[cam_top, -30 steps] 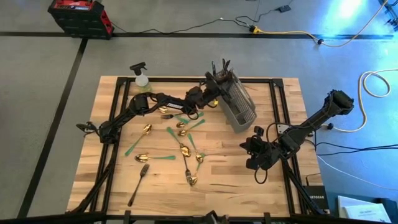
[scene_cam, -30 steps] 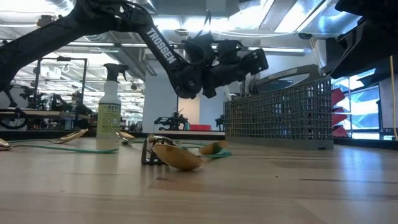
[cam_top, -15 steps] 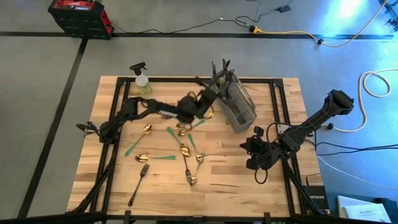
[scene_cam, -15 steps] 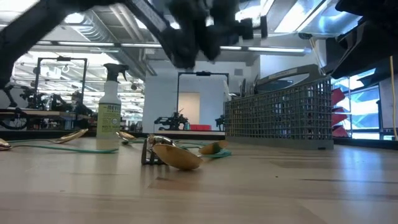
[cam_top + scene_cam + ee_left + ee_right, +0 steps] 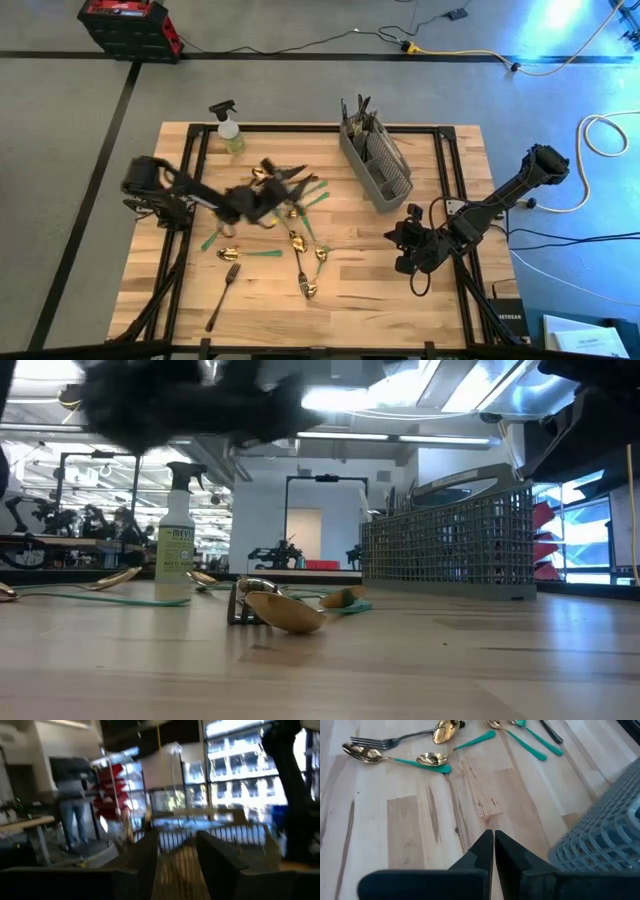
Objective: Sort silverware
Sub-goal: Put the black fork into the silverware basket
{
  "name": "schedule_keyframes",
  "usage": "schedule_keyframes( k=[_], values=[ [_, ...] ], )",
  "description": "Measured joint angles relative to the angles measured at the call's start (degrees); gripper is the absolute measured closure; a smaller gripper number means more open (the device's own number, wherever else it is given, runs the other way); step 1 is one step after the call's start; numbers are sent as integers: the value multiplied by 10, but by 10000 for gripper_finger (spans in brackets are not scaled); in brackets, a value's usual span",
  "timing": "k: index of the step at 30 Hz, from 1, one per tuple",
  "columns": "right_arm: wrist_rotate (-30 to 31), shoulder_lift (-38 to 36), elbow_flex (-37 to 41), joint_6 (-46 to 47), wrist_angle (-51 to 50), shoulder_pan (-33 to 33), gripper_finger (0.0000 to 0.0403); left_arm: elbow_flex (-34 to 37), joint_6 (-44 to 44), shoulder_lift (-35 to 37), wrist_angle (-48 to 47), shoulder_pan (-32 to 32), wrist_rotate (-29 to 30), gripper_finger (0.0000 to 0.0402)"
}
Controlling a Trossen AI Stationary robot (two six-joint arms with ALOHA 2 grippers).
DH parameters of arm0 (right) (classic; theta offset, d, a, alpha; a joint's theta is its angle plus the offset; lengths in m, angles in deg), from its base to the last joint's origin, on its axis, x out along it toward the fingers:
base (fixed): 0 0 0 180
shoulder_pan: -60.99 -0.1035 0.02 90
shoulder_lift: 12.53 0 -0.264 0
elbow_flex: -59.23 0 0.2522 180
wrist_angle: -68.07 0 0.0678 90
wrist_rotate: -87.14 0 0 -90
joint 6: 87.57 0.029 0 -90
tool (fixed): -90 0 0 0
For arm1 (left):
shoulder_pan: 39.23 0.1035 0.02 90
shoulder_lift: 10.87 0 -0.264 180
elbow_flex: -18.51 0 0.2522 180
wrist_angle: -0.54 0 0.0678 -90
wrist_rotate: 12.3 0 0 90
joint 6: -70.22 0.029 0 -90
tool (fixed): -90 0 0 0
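Observation:
The silverware lies loose on the wooden table: gold spoons with green handles (image 5: 245, 253) (image 5: 432, 760), all-gold pieces (image 5: 297, 242) and a dark fork (image 5: 224, 295). Several dark pieces (image 5: 355, 110) stand in the grey mesh caddy (image 5: 375, 165). My left gripper (image 5: 285, 190) (image 5: 177, 842) hangs blurred above the left-centre pieces. It points toward the caddy and is open, with nothing between its fingers. My right gripper (image 5: 408, 260) (image 5: 493, 837) is shut, tilted down over bare wood right of the pile.
A spray bottle (image 5: 228, 128) (image 5: 175, 535) stands at the table's far left corner. The caddy (image 5: 450, 545) takes up the far middle. Bare wood lies near the front edge and between the pile and my right gripper. A person (image 5: 72, 820) stands in the room beyond.
My left gripper has swept quickly from the caddy's far end toward the table's left, and now hangs over the scattered pieces, still pointing at the caddy. The right arm and the silverware on the table have kept still.

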Motion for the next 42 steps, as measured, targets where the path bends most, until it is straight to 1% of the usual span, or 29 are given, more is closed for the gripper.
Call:
schedule_keyframes(
  k=[2,4,6,8,9,12,13,15,16,17,18,19,20,21,23,24,27,30,34,42],
  values=[
    [1,0,0,-3,0,0,402,53,3,37,-31,-15,19,281],
    [6,0,0,-6,-1,0,402,85,8,67,-89,-30,57,281],
    [11,0,0,-16,0,0,402,89,-8,96,-159,-35,83,281],
    [17,0,0,-19,1,0,402,74,-46,119,-247,-22,77,281],
    [21,0,0,-21,0,0,402,59,-70,124,-301,-7,56,281],
    [25,0,0,-29,0,0,402,-8,-151,116,-542,64,-55,281],
    [25,0,0,-31,0,0,402,-37,-166,105,-611,88,-81,281],
    [25,0,0,-32,0,0,402,-81,-172,87,-700,126,-100,281],
    [25,0,0,-32,0,0,402,-96,-169,82,-718,141,-104,281],
    [25,0,0,-32,0,0,402,-109,-160,77,-723,155,-121,281],
    [25,0,0,-32,0,0,402,-122,-139,76,-727,166,-159,281],
    [25,0,0,-32,0,0,402,-134,-120,76,-737,179,-211,281],
    [25,0,0,-32,-1,0,402,-150,-113,71,-755,189,-253,281],
    [25,0,0,-32,-1,0,402,-168,-109,62,-782,197,-273,281],
    [25,0,0,-33,-1,0,402,-201,-92,34,-852,211,-276,281],
    [26,0,0,-33,0,0,402,-215,-85,16,-872,217,-275,281],
    [26,0,0,-33,4,0,402,-251,-63,-32,-904,228,-302,281],
    [24,0,0,-33,8,0,402,-262,-61,-64,-913,224,-316,281],
    [21,0,0,-33,8,0,402,-262,-62,-77,-914,226,-308,281],
    [20,0,0,-33,8,0,402,-259,-62,-80,-974,247,-298,281]
  ],
)
